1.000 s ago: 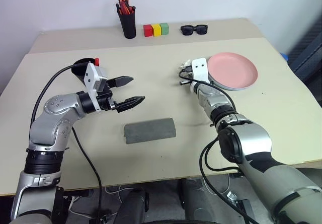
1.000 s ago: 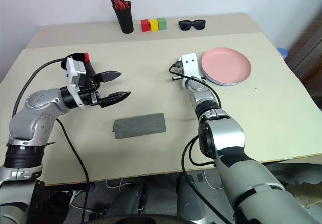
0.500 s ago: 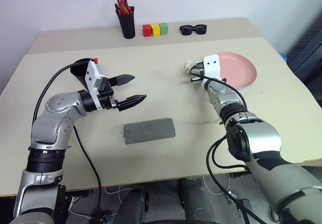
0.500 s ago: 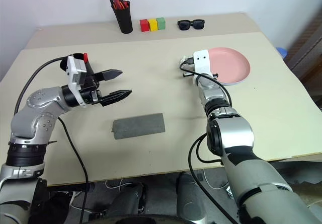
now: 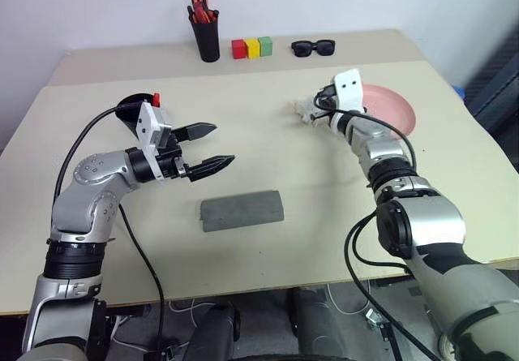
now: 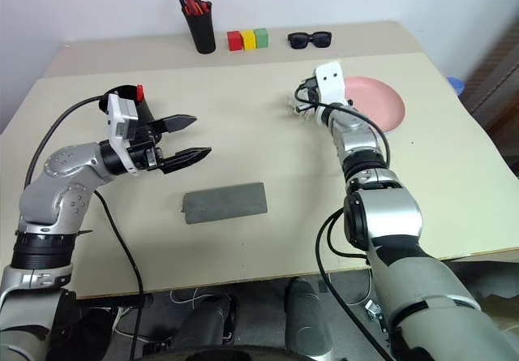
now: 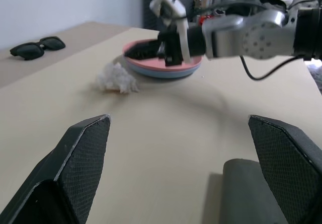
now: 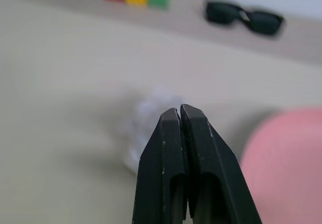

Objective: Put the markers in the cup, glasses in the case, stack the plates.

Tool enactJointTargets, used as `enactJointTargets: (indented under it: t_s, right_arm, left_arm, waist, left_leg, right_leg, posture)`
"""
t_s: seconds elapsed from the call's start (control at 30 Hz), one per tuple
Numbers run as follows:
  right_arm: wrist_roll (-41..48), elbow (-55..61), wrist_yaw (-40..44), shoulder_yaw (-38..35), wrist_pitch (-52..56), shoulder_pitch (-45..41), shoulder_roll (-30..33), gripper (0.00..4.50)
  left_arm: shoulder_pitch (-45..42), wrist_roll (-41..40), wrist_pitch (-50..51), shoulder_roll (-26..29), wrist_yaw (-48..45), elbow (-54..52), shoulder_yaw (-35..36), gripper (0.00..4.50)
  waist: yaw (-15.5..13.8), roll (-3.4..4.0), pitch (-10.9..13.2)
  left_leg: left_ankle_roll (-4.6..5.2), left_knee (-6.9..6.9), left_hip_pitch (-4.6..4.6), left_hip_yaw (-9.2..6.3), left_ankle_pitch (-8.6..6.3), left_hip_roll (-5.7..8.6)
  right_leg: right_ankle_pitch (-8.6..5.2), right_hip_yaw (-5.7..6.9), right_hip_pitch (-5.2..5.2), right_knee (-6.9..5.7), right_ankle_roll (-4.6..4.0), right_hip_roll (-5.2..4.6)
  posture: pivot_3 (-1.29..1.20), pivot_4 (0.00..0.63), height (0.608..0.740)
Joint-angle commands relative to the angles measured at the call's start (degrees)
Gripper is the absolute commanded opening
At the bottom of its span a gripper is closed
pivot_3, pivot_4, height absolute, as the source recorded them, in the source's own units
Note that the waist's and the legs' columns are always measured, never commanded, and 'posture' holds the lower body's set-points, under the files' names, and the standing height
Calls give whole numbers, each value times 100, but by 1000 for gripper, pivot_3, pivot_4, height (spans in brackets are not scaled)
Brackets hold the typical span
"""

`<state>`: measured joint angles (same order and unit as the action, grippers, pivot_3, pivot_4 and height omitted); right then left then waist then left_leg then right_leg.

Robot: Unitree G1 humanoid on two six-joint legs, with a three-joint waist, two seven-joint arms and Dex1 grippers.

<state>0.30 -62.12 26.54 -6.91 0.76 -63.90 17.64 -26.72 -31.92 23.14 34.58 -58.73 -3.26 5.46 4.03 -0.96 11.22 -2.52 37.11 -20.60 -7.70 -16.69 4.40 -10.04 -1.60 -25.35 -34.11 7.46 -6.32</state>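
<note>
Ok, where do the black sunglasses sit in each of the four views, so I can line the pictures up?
Left eye view: black sunglasses on the table's far strip, right of the coloured blocks.
Right eye view: same spot.
Left wrist view: on the far strip, beyond the white wad.
Right wrist view: beyond the wad, beside the blocks.
Shared landmark: the pink plate, next to the wad.

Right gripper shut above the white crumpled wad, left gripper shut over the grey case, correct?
One slip: the left gripper is open, its fingers spread wide in the left eye view, above the grey case. The right gripper is indeed shut, above the white crumpled wad.
</note>
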Motion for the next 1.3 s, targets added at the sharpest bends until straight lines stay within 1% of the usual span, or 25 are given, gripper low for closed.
enactJointTargets:
  t_s: [0.03, 0.07, 0.1, 0.13, 0.2, 0.23, 0.3, 0.37, 0.43, 0.47, 0.5, 0.53, 0.6, 0.7, 0.87, 0.97, 1.03, 1.13, 1.2, 1.23, 1.27, 1.3]
  right_arm:
    - [201, 1000, 717, 173, 439, 437, 85, 17]
    - [284, 1414, 960, 237, 658, 655, 107, 17]
    - [251, 1688, 1009, 306, 729, 817, 136, 17]
    - [205, 1855, 952, 342, 758, 917, 146, 17]
    - [172, 1824, 674, 293, 737, 904, 100, 17]
    - [214, 1744, 621, 255, 725, 841, 61, 255]
    - [297, 1521, 422, 158, 581, 639, -52, 825]
    - [268, 1122, 85, 82, 303, 383, -124, 1690]
    - [141, 597, -214, 118, -2, 127, -167, 2866]
    - [141, 353, -341, 99, -105, 14, -199, 3222]
    - [54, 111, -456, 169, -226, -84, -225, 3761]
    - [1, -112, -549, 211, -308, -170, -264, 4163]
    - [-48, -501, -768, 207, -443, -316, -345, 4163]
    - [-401, -925, -1240, 438, -625, -423, -405, 4163]
    - [-515, -1328, -1911, 386, -416, -420, -477, 4163]
    - [-442, -1388, -2008, 274, -413, -414, -533, 4163]
    - [-272, -1423, -1926, 79, -331, -403, -598, 4163]
    - [-101, -1434, -1745, -146, -298, -408, -677, 3388]
    - [-98, -1435, -1754, -201, -305, -411, -697, 2346]
    - [-122, -1442, -1795, -211, -302, -413, -702, 1924]
    - [-187, -1448, -1864, -178, -306, -415, -700, 1299]
    - [-197, -1451, -1891, -190, -303, -418, -706, 851]
  left_arm:
    - [15, -86, -112, 4, -2, -161, 155, 4500]
    - [11, -89, -95, -10, 23, -189, 145, 4500]
    - [4, -82, -90, -15, 33, -208, 130, 4500]
    - [-10, -90, -72, -26, 45, -218, 123, 4500]
    - [-43, -89, -45, -35, 55, -211, 106, 4500]
    - [-63, -83, -38, -42, 57, -200, 95, 4500]
    - [-113, -76, -4, -51, 67, -196, 70, 4500]
    - [-160, -71, 14, -57, 65, -179, 58, 4500]
    - [-189, -55, 16, -55, 55, -149, 51, 4500]
    - [-193, -53, 19, -54, 52, -146, 52, 4500]
    - [-193, -64, 37, -55, 55, -153, 57, 4500]
    - [-186, -69, 51, -50, 54, -165, 58, 4500]
    - [-166, -80, 85, -36, 56, -204, 62, 4500]
    - [-177, -98, 161, -31, 99, -276, 74, 4500]
    - [-161, -154, 311, -27, 197, -450, 109, 4500]
    - [-116, -189, 374, -4, 241, -538, 131, 4500]
    - [-114, -226, 449, 12, 297, -616, 149, 4500]
    - [-128, -254, 556, 5, 403, -744, 134, 4500]
    - [-141, -261, 609, -5, 458, -800, 119, 4500]
    - [-161, -270, 648, -11, 495, -829, 112, 4500]
    - [-180, -276, 685, -15, 523, -852, 109, 4500]
    - [-198, -285, 723, -18, 550, -881, 109, 4500]
  waist:
    - [-4, 0, 0]
    - [-6, 0, 0]
    - [-9, 0, 0]
    - [-10, 0, 0]
    - [-8, 0, 0]
    - [-5, 0, 0]
    - [0, 0, 0]
    - [2, 0, 0]
    - [-6, 0, 0]
    - [-7, 0, 0]
    - [-6, 0, 0]
    - [-11, -1, -1]
    - [-12, -1, -1]
    - [-11, -1, -1]
    - [-4, -1, 0]
    - [6, 0, 0]
    - [6, 0, 0]
    - [2, 0, 0]
    - [3, 0, 0]
    - [3, 0, 0]
    - [3, 0, 0]
    - [2, 0, 0]
  left_leg:
    - [0, 1, 0, 0, 0, 0]
    - [0, 1, 0, 0, 0, 0]
    - [0, 3, -1, 0, 0, 0]
    - [0, 4, -2, 0, 0, 0]
    - [0, 5, -2, 0, 0, 1]
    - [-1, 5, -1, 1, 0, 1]
    - [-2, 4, 1, 2, 1, -1]
    - [-2, 3, 2, 3, 1, -2]
    - [-4, 3, 2, 4, 2, -2]
    - [-5, 3, 1, 3, 3, -2]
    - [-4, 2, 2, 3, 2, -2]
    - [-4, 2, 2, 3, 2, -2]
    - [-4, 2, 0, 2, 2, -1]
    - [-5, 2, 0, 2, 3, -1]
    - [-6, 1, -1, 1, 3, -1]
    - [-6, 1, 1, 2, 3, -2]
    - [-5, 0, 1, 1, 3, -2]
    - [-5, 1, 1, 2, 3, -3]
    - [-5, 2, 1, 1, 3, -3]
    - [-5, 1, 1, 1, 3, -3]
    - [-5, 1, 1, 1, 3, -3]
    - [-5, 1, 1, 1, 3, -3]
  right_leg:
    - [0, 0, 0, -1, 0, 0]
    - [0, 0, 0, -1, 0, 0]
    - [0, 0, 0, -1, 0, 0]
    - [0, 0, 0, -2, 0, 0]
    - [0, 0, -1, -2, 0, -2]
    - [1, 0, -1, -3, -1, -2]
    - [3, 0, -1, -2, -4, -1]
    - [4, 0, -2, -3, -6, 0]
    - [6, 0, -2, -2, -9, 0]
    - [6, 0, -2, -2, -9, 0]
    - [6, 0, -2, -1, -9, 0]
    - [6, 0, -1, 0, -9, 0]
    - [6, 0, -1, 1, -9, 0]
    - [6, 0, -1, 0, -9, 0]
    - [6, 0, -3, 0, -9, 0]
    - [6, 0, -2, -1, -9, 0]
    - [7, -1, -3, -1, -9, 2]
    - [7, 0, -2, -1, -9, 3]
    - [7, 0, -2, -1, -9, 3]
    - [7, 0, -2, -1, -9, 3]
    - [7, -1, -2, -1, -9, 3]
    - [7, 0, -2, -1, -9, 3]
  posture:
    - [0, 150, 740]
    - [0, 150, 740]
    - [0, 150, 740]
    - [0, 150, 740]
    - [0, 150, 740]
    - [0, 150, 740]
    - [0, 150, 740]
    - [0, 150, 740]
    - [0, 150, 740]
    - [0, 150, 740]
    - [0, 150, 740]
    - [0, 150, 740]
    - [0, 150, 740]
    - [0, 150, 740]
    - [0, 150, 740]
    - [0, 150, 740]
    - [0, 150, 740]
    - [0, 150, 740]
    - [0, 150, 740]
    - [0, 150, 740]
    - [0, 150, 740]
    - [0, 150, 740]
